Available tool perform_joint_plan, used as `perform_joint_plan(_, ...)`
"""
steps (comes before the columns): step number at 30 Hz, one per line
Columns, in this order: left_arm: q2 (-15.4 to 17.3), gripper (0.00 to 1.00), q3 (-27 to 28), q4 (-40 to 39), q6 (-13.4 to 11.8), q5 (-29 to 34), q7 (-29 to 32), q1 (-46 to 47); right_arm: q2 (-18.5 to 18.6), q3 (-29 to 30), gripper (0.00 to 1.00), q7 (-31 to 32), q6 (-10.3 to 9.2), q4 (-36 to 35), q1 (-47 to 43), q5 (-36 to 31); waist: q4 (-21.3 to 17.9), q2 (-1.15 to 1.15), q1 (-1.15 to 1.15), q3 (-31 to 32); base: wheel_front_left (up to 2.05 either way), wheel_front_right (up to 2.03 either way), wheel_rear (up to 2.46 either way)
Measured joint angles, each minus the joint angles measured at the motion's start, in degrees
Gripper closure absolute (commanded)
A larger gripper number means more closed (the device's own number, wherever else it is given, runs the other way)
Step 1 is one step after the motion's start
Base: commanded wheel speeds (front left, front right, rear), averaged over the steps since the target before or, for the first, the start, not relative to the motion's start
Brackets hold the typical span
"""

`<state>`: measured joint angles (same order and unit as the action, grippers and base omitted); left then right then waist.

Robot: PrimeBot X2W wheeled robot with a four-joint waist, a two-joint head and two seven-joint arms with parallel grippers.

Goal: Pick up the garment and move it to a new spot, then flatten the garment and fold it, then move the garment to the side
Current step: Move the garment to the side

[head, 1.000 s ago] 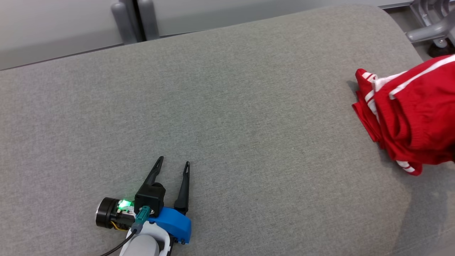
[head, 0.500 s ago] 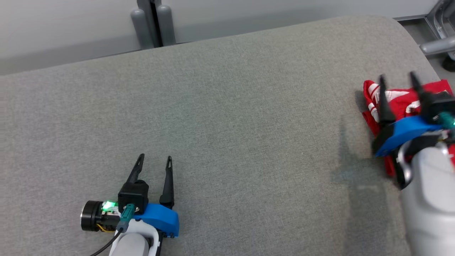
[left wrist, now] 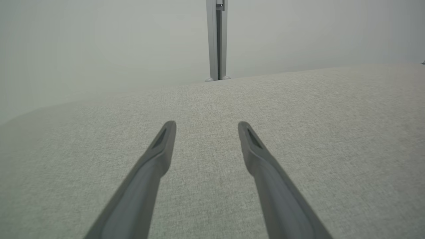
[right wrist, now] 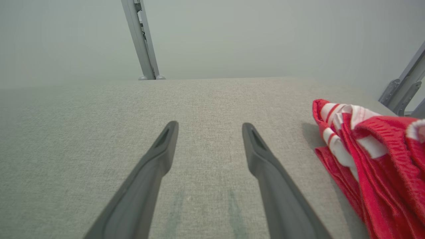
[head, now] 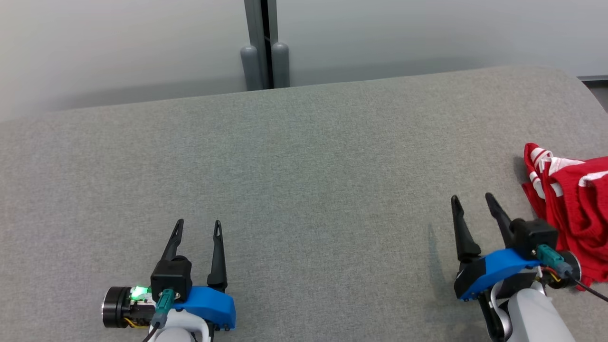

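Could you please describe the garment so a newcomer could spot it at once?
Follow the wide grey surface to its right edge. Beside the right hand lies the garment: a folded bundle, the only bright red thing, with white stripes.

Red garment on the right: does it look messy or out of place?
The red garment lies folded in stacked layers at the right edge of the grey surface, not spread flat. The open right gripper sits beside it, not holding it. Nothing else stands out.

Garment folded at table's right edge, right gripper just left of it, left gripper well apart at near left, post behind table.
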<state>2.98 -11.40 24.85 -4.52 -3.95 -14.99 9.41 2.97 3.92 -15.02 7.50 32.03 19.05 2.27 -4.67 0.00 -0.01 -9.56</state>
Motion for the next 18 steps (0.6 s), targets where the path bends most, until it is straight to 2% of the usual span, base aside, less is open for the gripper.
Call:
perform_joint_plan(8, 0.0, 0.0, 1.8, -0.6, -1.2, -0.7, 0.0, -2.5, -0.1, -2.8, 0.0, 0.0, 0.0, -0.5, -3.3, 1.5, 2.4, 0.0, 0.0, 2.6, 0.0, 0.0, 0.0)
perform_joint_plan(15, 0.0, 0.0, 3.5, -1.0, -0.9, -0.5, 0.0, -4.0, -0.1, -3.4, 0.0, 0.0, 0.0, -1.2, -4.3, 3.0, 3.9, 0.0, 0.0, 5.4, 0.0, 0.0, 0.0)
perform_joint_plan(18, 0.0, 0.0, 4.2, -1.2, 0.0, -1.0, 0.0, -5.1, -0.1, -4.1, 0.0, 0.0, 0.0, -1.2, -4.7, 3.5, 4.1, 0.0, 0.0, 6.8, 0.0, 0.0, 0.0)
